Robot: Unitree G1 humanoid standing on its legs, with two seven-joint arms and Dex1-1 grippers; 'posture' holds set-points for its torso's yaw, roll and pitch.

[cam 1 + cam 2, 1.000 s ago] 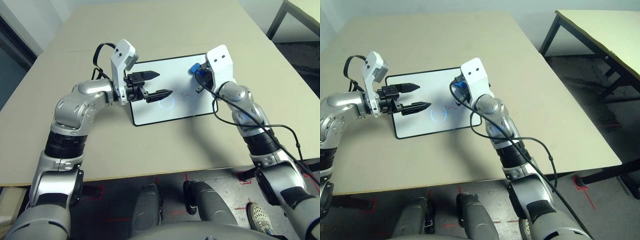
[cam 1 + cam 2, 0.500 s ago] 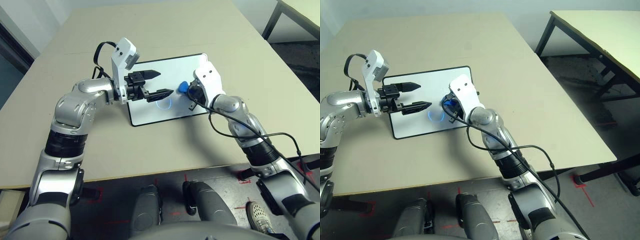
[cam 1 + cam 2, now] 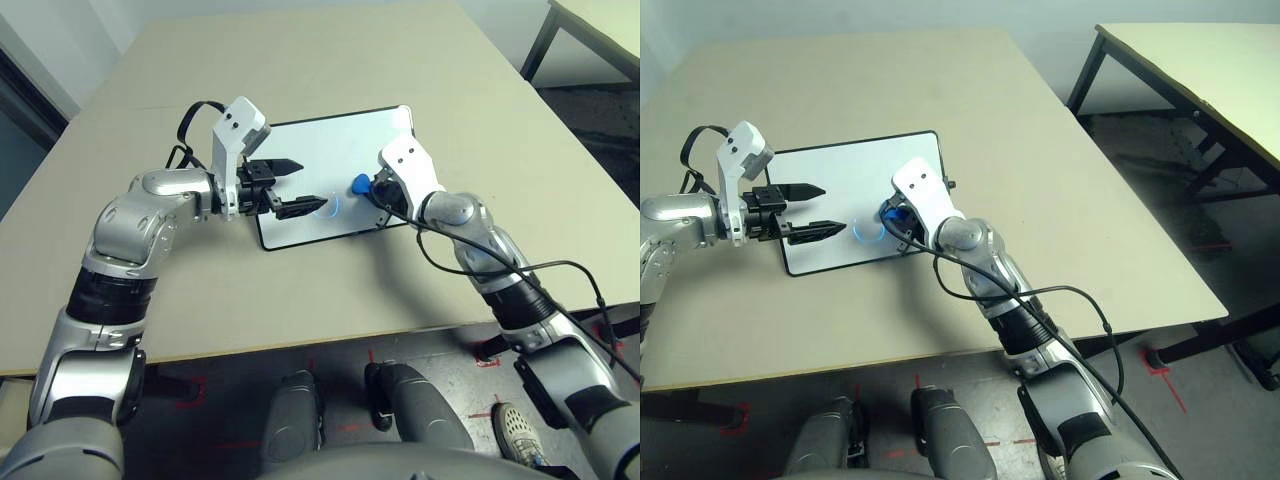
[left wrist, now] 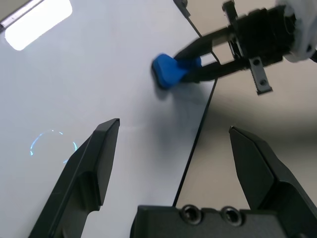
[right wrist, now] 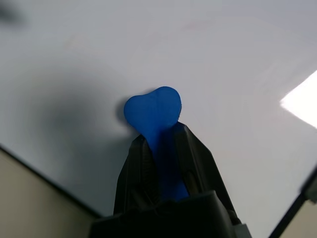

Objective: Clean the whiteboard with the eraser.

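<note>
The whiteboard [image 3: 340,150] lies flat on the beige table, white with a thin black frame. A faint light-blue ring of marker [image 3: 328,205] sits near its front edge. My right gripper [image 3: 372,188] is shut on the bright-blue eraser [image 3: 358,184], whose broad end presses on the board just right of the ring. The right wrist view has the eraser [image 5: 153,111] pinched between the black fingers [image 5: 195,153]. My left gripper [image 3: 308,184] hovers open over the board's left part, the ring just beyond its lower fingertip, holding nothing. From the left wrist, the eraser [image 4: 168,72] lies ahead between the fingers [image 4: 94,163].
Bare tabletop [image 3: 300,60] surrounds the board on all sides. A second table [image 3: 1200,70] stands apart at the back right. A black cable [image 3: 1080,300] loops from my right forearm over the table's front edge. A small black knob [image 3: 949,184] juts from the board's right side.
My right gripper has slid the eraser across the board from its far right corner towards the blue ring. The red scribble no longer shows. My left gripper has dropped slightly lower.
</note>
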